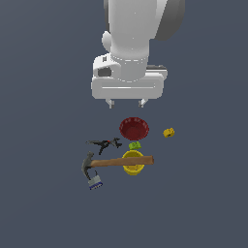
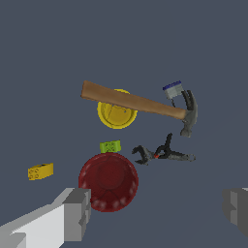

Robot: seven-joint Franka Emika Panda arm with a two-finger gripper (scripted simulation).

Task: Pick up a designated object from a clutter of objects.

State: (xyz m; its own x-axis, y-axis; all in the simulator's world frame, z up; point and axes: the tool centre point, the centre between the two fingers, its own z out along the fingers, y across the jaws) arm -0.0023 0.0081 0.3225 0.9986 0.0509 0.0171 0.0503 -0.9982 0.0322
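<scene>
Centre-left of the exterior frame, beside the red bowl (image 1: 134,129), the black clamp (image 1: 103,144) looks light and rigid; the wide-open gripper (image 1: 126,102) should probably pinch its narrow middle

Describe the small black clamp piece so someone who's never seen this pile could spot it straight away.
Find the red bowl, the biggest round thing. On the exterior view's left of it, above the wooden-handled hammer, lies the black clamp piece. It is dark and pronged, far smaller than the hammer, with a thin grey wrench against it.
</scene>
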